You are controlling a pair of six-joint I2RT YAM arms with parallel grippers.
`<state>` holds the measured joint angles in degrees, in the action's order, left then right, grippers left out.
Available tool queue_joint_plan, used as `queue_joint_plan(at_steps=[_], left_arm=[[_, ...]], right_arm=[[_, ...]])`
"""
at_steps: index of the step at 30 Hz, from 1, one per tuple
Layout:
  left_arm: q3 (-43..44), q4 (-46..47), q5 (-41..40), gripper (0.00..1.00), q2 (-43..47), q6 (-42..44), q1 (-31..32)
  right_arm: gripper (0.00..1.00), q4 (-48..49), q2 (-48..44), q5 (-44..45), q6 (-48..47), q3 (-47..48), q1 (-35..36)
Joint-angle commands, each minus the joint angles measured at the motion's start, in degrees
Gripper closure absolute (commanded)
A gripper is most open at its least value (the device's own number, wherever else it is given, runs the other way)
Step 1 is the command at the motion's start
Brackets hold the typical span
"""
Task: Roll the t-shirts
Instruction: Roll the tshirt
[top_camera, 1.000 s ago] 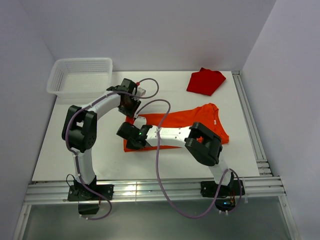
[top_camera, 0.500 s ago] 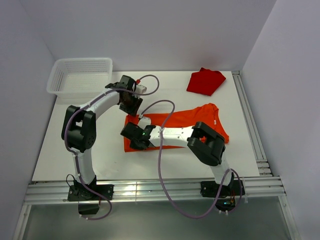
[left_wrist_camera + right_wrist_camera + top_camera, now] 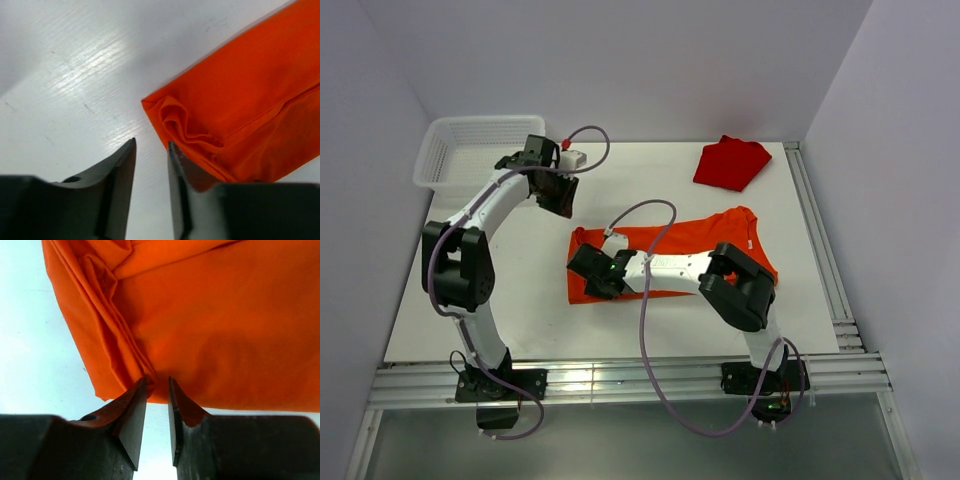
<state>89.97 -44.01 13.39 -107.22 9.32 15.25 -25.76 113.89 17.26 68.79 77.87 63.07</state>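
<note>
**Orange t-shirt (image 3: 700,236) folded into a long band mid-surface, both arms at its left end**

The right fingers (image 3: 132,415) stand narrowly apart, tips at the near-left edge of the band where the cloth bunches into pleats. Bare surface (image 3: 470,290) shows through the gap, and no cloth looks pinched. The left fingers (image 3: 117,185) are also narrowly parted with nothing between them. They hang over bare surface just off the shirt's far-left corner, which is crumpled into small folds. The right arm lies along the band and hides its middle, and a purple cable (image 3: 642,300) loops across it. The red t-shirt (image 3: 730,163) lies bunched, well apart at the far right. A white mesh basket (image 3: 450,185) sits at the far-left corner, near the left arm.
</note>
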Motion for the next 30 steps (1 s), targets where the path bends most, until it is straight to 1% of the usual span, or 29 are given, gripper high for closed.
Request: queue_joint_plan(at_steps=[1, 2, 5, 6, 9, 14, 19, 30], left_arm=[[-1.81, 0.67, 2.78, 0.65, 4.73, 1.31, -2.14], [-3.82, 1.03, 2.78, 0.71, 5.09, 1.66, -2.5], [-7.08, 2.43, 2.7, 0.77, 6.23, 2.28, -3.12], [-7.7, 2.61, 2.7, 0.81, 6.23, 2.45, -3.12], [-9.46, 3.4, 3.4, 0.85, 5.44, 2.37, -3.12], [-9.73, 4.63, 6.03, 0.86, 2.2, 1.58, -3.03], [-9.29, 5.42, 6.92, 0.84, -0.97, 0.79, -1.8], [-6.74, 6.3, 7.09, 0.83, -4.49, -1.41, 2.5]], right_arm=[[0.67, 0.71, -5.07, 3.13, 0.46, -0.78, -0.75], [0.67, 0.71, -5.69, 3.31, 0.12, -0.96, -0.75], [0.66, 0.8, -6.48, 3.57, -0.32, -0.87, -1.28], [0.66, 0.71, -6.57, 3.92, -0.41, -0.79, -1.28], [0.66, 0.88, -6.92, 4.19, -1.38, 0.09, -1.46], [0.66, 0.53, -5.0, 3.84, -3.05, 3.42, -1.46], [0.66, -0.35, -2.79, 3.57, -3.93, 6.59, -1.46], [0.66, 1.06, -2.18, 2.08, -4.9, 6.51, -1.72]])
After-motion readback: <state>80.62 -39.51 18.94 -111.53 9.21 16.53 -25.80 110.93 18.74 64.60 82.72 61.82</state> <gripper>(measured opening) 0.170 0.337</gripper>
